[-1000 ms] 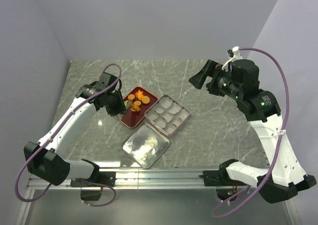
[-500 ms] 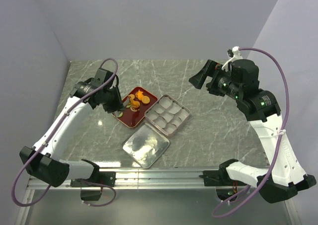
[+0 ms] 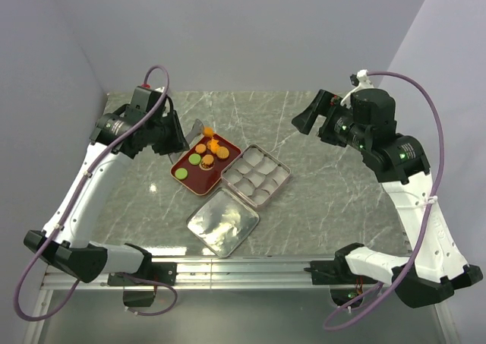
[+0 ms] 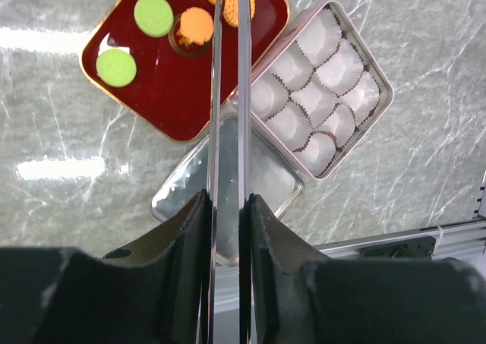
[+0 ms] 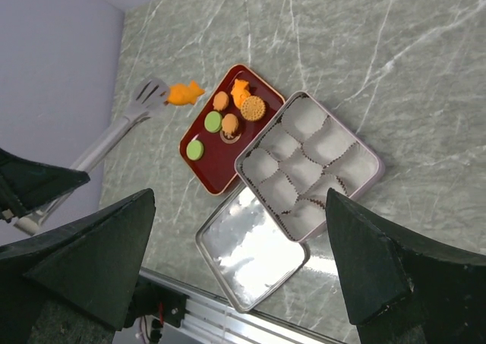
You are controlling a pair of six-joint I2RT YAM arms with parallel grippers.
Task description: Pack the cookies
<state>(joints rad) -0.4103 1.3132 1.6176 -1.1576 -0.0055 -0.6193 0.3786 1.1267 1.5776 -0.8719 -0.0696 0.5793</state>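
Several cookies, orange and green, lie on the red tray (image 3: 184,184), among them a green one (image 4: 154,14) and an orange star (image 5: 241,91). My left gripper (image 4: 226,207) is shut on the handle of metal tongs (image 4: 228,93). The tongs (image 5: 144,105) hang in the air just behind the tray's far left corner, with an orange fish-shaped cookie (image 5: 184,93) pinched at their tips. In the top view that cookie (image 3: 208,131) sits above the tray's far edge. My right gripper (image 3: 304,120) hovers open, high over the right of the table, holding nothing.
A pink tin (image 3: 282,178) lined with white paper cups stands right of the tray. Its silver lid (image 3: 222,221) lies in front, near the table's front rail. Grey walls close in the left and back sides.
My left arm has risen and drawn back to the left, lifting the tongs off the tray with the orange fish cookie. The two green cookies now show. The right arm has barely moved.
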